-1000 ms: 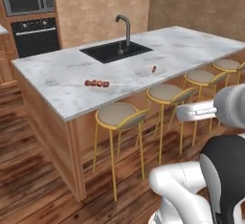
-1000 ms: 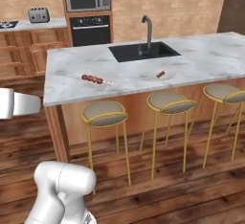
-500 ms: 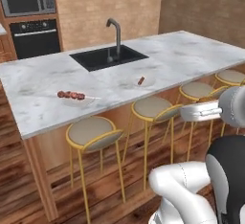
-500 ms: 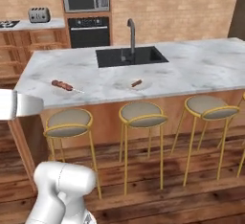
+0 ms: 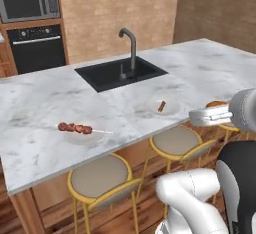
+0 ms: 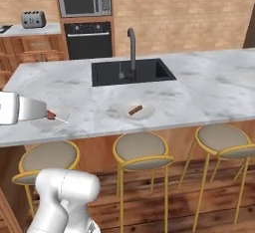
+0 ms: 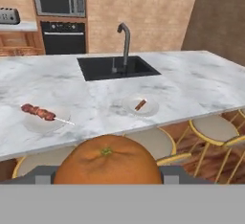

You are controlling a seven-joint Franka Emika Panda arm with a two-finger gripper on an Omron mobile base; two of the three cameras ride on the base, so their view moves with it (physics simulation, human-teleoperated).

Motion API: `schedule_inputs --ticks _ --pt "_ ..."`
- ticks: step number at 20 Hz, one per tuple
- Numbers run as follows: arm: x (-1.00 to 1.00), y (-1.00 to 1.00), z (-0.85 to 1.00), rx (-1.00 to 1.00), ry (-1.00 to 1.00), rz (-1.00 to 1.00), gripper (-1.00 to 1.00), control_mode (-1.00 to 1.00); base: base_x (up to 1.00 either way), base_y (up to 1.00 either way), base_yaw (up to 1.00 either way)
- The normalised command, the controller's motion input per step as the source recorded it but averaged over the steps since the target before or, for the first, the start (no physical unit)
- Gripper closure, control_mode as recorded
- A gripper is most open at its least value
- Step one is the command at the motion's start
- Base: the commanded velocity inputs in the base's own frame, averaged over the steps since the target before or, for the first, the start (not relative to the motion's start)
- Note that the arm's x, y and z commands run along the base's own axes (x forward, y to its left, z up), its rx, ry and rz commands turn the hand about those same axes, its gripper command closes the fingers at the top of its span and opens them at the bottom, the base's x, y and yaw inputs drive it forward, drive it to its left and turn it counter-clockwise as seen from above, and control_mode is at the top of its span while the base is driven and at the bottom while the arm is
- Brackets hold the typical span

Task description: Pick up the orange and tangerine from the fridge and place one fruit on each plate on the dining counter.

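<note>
Gripper (image 7: pixel 107 182) w/ jaws clamped on an orange fruit (image 7: pixel 106 162), facing the dining counter (image 7: pixel 201 82). Two plates: left one (image 7: pixel 45 121) has a skewer (image 7: pixel 37 112), right one (image 7: pixel 140 106) a small sausage (image 7: pixel 140 105).

Site was a rendered home kitchen. A long white-grey marble island surface (image 6: pixel 209 85) ran across the room, with a black inset sink (image 6: pixel 132 71) and a grey curved tap (image 6: pixel 131 43) set into it. Round-seated stools with yellow metal frames (image 6: pixel 143 150) stood tucked along its near edge. Two small whitish plates (image 7: pixel 139 106) lay on the marble, one bearing a meat skewer (image 7: pixel 38 112). Behind, a brick wall (image 5: pixel 115 8) held a black built-in oven (image 6: pixel 89 40) with a microwave (image 6: pixel 83 0) above it. Wood cabinets (image 6: pixel 35 50) to the side carried a toaster (image 6: pixel 33 19). Floor was dark wood plank (image 6: pixel 174 197).
</note>
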Motion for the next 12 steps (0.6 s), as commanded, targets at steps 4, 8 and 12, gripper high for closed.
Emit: schedule_inputs --ticks 4,8,12 --pt "0.00 0.00 0.00 0.00 0.00 0.00 1.00 1.00 1.00 0.00 0.29" --pt "0.00 0.00 0.00 0.00 0.00 0.00 1.00 1.00 1.00 0.01 0.44" --pt "0.00 0.00 0.00 0.00 0.00 0.00 1.00 1.00 1.00 0.00 0.54"
